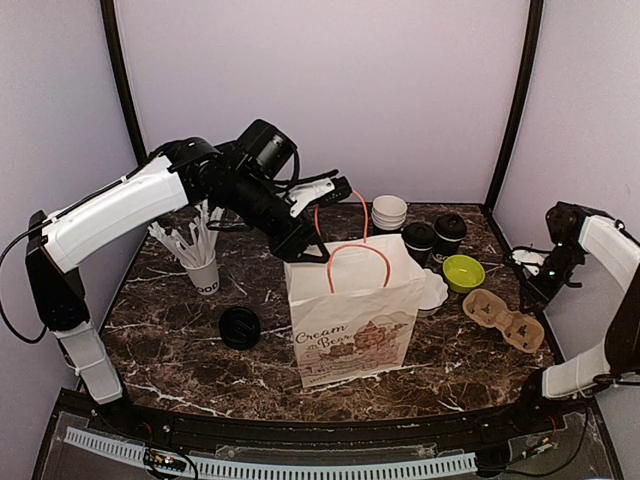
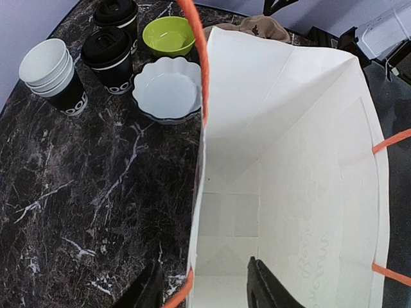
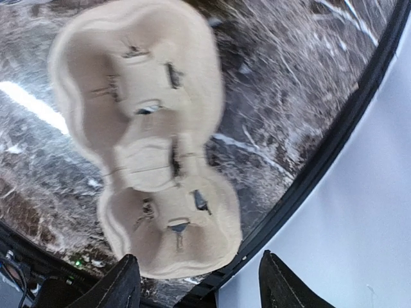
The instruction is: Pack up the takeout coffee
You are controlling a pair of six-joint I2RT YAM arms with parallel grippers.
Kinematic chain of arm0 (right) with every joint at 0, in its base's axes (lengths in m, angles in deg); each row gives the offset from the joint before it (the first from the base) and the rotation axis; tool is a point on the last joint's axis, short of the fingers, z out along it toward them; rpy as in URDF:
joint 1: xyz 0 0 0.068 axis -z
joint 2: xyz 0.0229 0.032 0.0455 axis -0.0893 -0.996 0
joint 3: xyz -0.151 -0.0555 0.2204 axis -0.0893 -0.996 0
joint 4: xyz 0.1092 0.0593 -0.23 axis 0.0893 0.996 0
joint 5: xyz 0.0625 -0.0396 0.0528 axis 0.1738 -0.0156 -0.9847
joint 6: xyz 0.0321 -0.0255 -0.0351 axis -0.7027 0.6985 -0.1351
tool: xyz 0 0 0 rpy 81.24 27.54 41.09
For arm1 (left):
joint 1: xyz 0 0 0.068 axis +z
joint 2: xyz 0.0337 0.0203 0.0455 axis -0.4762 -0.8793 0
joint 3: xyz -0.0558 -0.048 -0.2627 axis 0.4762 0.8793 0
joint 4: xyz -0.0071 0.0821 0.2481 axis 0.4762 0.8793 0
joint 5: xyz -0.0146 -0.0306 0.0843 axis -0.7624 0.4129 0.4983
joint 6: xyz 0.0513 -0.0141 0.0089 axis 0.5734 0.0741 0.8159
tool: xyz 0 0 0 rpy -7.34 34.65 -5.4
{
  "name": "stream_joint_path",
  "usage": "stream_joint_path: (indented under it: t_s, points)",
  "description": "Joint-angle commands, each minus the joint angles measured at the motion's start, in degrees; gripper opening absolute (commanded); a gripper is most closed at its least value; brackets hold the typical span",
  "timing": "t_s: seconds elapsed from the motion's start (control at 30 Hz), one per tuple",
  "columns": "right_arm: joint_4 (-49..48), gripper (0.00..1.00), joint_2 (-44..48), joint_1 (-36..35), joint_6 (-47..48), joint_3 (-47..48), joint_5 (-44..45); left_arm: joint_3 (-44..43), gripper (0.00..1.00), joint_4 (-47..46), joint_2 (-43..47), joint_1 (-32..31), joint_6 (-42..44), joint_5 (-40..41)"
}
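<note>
Two takeout coffees, black lidded cups with white lettering, stand at the back right of the table. They also show in the left wrist view. A white paper bag with orange handles stands open mid-table, and its inside is empty. My left gripper is open above the bag's far left rim, one finger outside the wall and one inside. My right gripper is open and empty, hovering over a cardboard cup carrier at the table's right edge.
A stack of lidless cups, a green bowl and a white fluted dish stand near the coffees. The cup carrier lies right of the bag. A white cup of sticks and a black lid are on the left.
</note>
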State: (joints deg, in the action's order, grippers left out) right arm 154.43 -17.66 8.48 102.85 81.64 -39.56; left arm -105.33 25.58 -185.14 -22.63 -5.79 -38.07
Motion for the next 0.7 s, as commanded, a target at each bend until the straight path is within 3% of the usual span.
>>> stream_joint_path:
  t_s: [0.0,0.2,0.67]
  points:
    - [3.69,0.59,-1.23,-1.51,6.01,2.11,-7.79,0.97,0.43,-1.40,3.17,-0.34,1.55,-2.90]
    - [1.24,0.52,-6.99,-5.37,5.01,1.29,-7.07,1.44,0.40,-1.54,4.20,-0.40,1.26,-2.79]
    - [-4.89,0.54,-11.14,-9.45,1.98,-0.78,-1.82,3.05,0.43,-2.71,5.36,-0.39,1.59,-1.37]
